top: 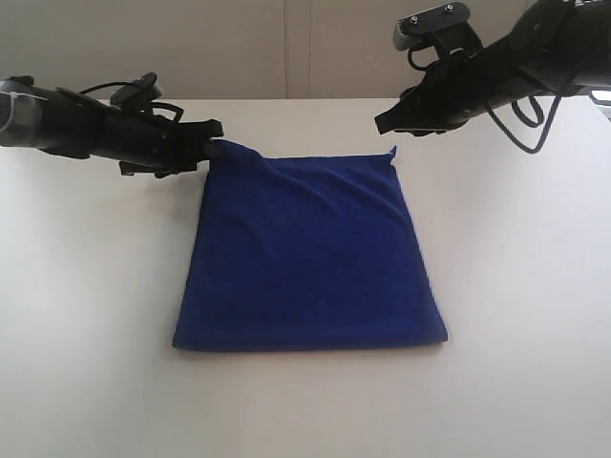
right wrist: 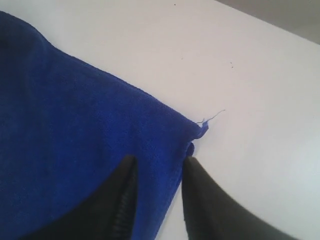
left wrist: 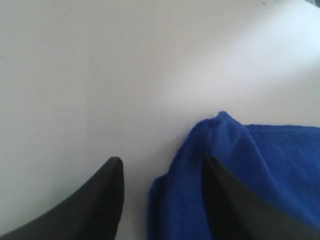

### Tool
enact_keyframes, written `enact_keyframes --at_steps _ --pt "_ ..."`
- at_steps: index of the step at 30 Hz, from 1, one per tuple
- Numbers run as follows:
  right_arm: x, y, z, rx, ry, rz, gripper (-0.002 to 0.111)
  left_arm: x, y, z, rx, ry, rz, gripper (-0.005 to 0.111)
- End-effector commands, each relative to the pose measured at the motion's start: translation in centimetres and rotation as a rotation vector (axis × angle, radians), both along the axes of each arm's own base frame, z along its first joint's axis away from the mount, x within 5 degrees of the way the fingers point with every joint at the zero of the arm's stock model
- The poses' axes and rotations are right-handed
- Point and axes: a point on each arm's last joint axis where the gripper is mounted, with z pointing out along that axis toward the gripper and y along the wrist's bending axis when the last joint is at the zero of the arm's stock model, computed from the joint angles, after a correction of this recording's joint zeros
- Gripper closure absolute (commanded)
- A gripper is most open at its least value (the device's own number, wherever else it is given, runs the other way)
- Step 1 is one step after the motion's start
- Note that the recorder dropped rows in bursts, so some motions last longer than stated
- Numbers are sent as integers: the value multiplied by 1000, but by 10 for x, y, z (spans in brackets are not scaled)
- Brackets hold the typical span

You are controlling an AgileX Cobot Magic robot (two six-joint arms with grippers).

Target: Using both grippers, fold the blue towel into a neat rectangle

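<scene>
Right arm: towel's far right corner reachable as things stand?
Probably yes. The right tool hangs partly open well above the far right corner of the blue towel, with nothing between them.

Matte black jointed left arm [top: 86, 129], grey-silver end cap [top: 14, 107], thin black cable [top: 100, 88], right arm [top: 506, 62] with grey camera module [top: 431, 24], looped cable [top: 508, 132], right gripper [right wrist: 160, 158] with tapered black fingers [right wrist: 107, 200].

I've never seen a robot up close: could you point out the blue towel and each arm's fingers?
Blue towel [top: 310, 258]: exterior view, middle of its flat top.
Left gripper [left wrist: 161, 162]: left wrist view, midway between its two fingers.
Right gripper [right wrist: 160, 160]: right wrist view, midway between its two fingers.
</scene>
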Motion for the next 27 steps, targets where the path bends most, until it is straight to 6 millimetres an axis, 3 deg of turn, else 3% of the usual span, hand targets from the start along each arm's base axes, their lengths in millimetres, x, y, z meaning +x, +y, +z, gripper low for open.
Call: enact_keyframes --at_steps 1,10,14,20,27 --pt "-1 -1 2 7 13 2 78 2 19 6 -108 58 24 53" --pt "-2 -1 1 8 26 9 78 0 50 39 -198 40 -6 53" --pt "-1 -1 -2 25 41 -13 79 -12 43 61 -242 21 -150 66" --pt "6 1 -12 112 195 -68 108 -18 30 87 -253 -54 -313 106" --pt "40 3 -31 102 173 -72 108 -21 6 86 -156 -74 -371 107"
